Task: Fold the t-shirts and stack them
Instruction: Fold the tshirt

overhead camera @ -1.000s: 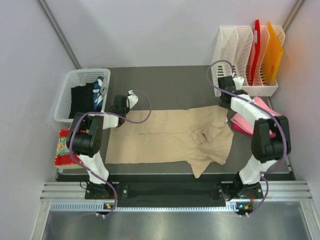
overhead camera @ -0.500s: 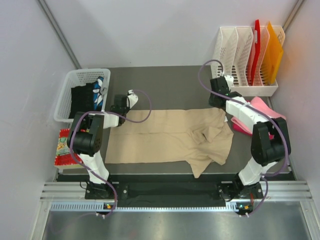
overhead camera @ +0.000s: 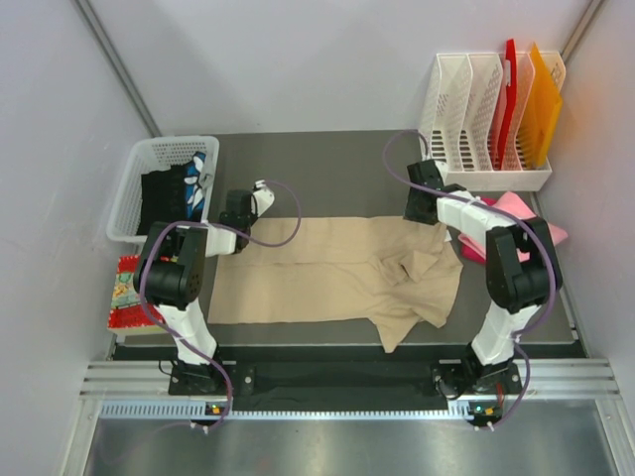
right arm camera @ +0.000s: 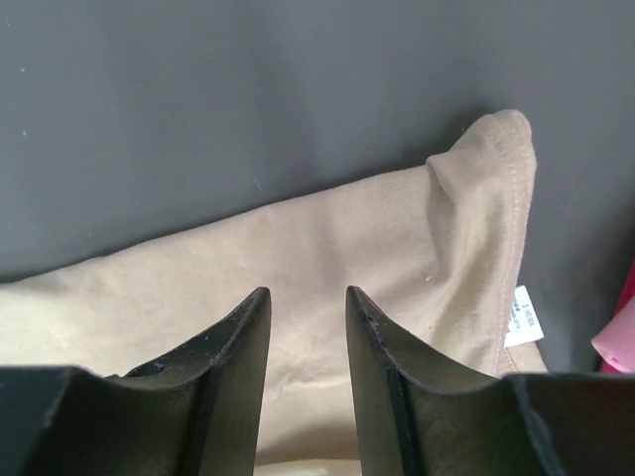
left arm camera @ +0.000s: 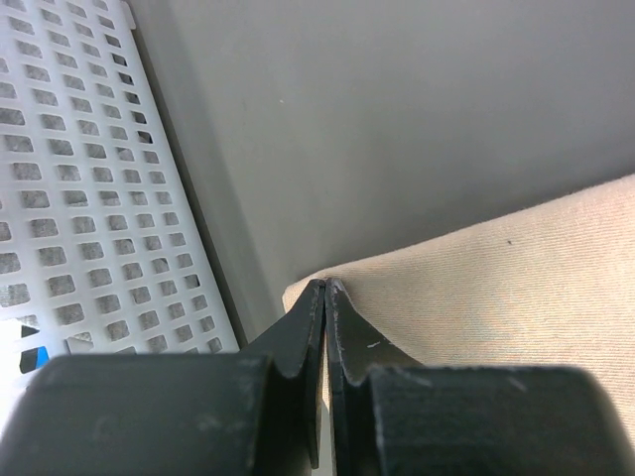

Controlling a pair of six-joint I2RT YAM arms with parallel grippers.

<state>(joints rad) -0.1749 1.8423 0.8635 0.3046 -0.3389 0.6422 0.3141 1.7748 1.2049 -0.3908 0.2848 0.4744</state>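
A tan t-shirt [overhead camera: 327,273] lies spread across the dark mat, bunched and wrinkled at its right end. My left gripper [overhead camera: 235,230] is at its far left corner. In the left wrist view, the left gripper [left arm camera: 325,286] is shut, pinching that corner of the tan cloth [left arm camera: 516,268]. My right gripper [overhead camera: 415,210] hovers over the shirt's far right edge. Seen from the right wrist, this gripper [right arm camera: 308,293] is open over tan cloth [right arm camera: 377,238], with nothing between its fingers. A pink t-shirt [overhead camera: 516,208] lies crumpled at the right, partly under the right arm, and its edge [right arm camera: 617,342] shows in the right wrist view.
A white mesh basket [overhead camera: 134,188] holding dark items stands at the far left, close beside the left gripper [left arm camera: 79,198]. A white rack [overhead camera: 466,99] with a red sheet [overhead camera: 508,89] and an orange sheet [overhead camera: 541,104] stands at the back right. A colourful cloth [overhead camera: 124,293] lies left of the mat.
My right gripper has moved left, from near the rack and pink t-shirt to the tan shirt's far right edge. The left gripper and the shirt have stayed put.
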